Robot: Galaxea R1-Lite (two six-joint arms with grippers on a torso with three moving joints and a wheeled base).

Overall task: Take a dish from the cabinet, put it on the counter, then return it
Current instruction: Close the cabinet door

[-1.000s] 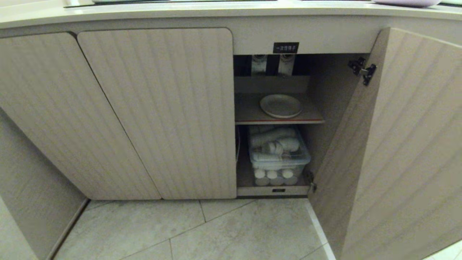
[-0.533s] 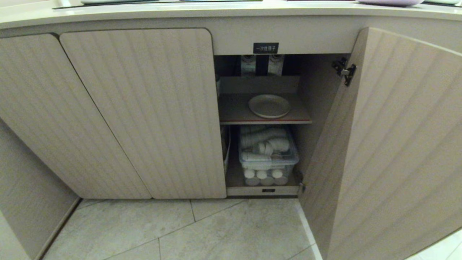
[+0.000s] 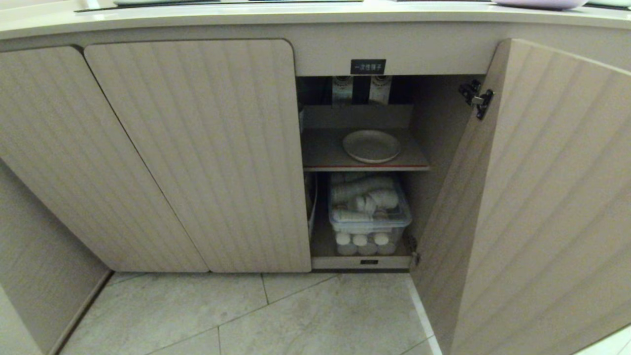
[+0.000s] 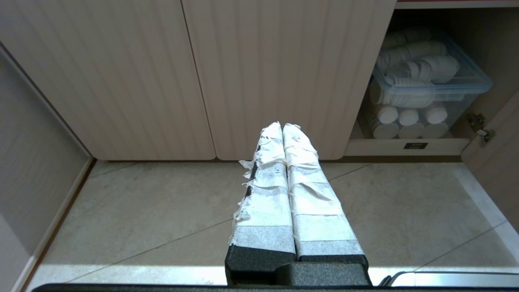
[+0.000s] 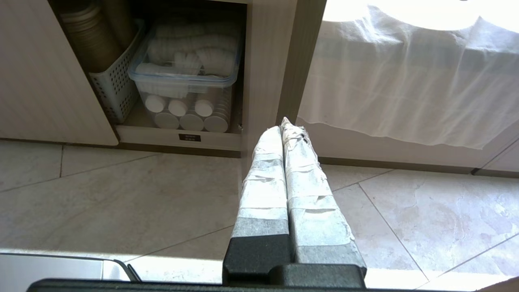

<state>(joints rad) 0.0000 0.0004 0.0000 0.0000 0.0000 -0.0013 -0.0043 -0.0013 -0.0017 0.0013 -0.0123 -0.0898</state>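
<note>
Seen under the counter (image 3: pixel 197 19): the cabinet (image 3: pixel 446 162) with its right-hand door (image 3: pixel 547 197) swung wide, and the dish (image 3: pixel 371 146) lying flat on the red-edged upper shelf (image 3: pixel 320 155), toward the shelf's right half and near its front edge, directly beneath the small black label (image 3: pixel 368 66). Round and shallow, so no long axis to line up with; only the low rim to take, and that from the open front. Below it, a clear lidded bin (image 3: pixel 369 217) of white cups, well apart from the plate. Neither arm visible from the head camera. Left gripper (image 4: pixel 282 127) low before the shut ribbed doors, taped fingers (image 4: pixel 300 162) pressed together and empty, the opening off to one side of it. Right gripper (image 5: pixel 282 123) likewise pinched tight with nothing between its pads, aimed at the edge of the open door, bin and a perforated white basket (image 5: pixel 113 87) just beyond. Dish out of both wrist views (shelf too high for either). Judged nearer: the right arm, facing the open compartment; dish above and ahead of its fingertips, so a rise and a forward reach called for, jaws parted first.
</note>
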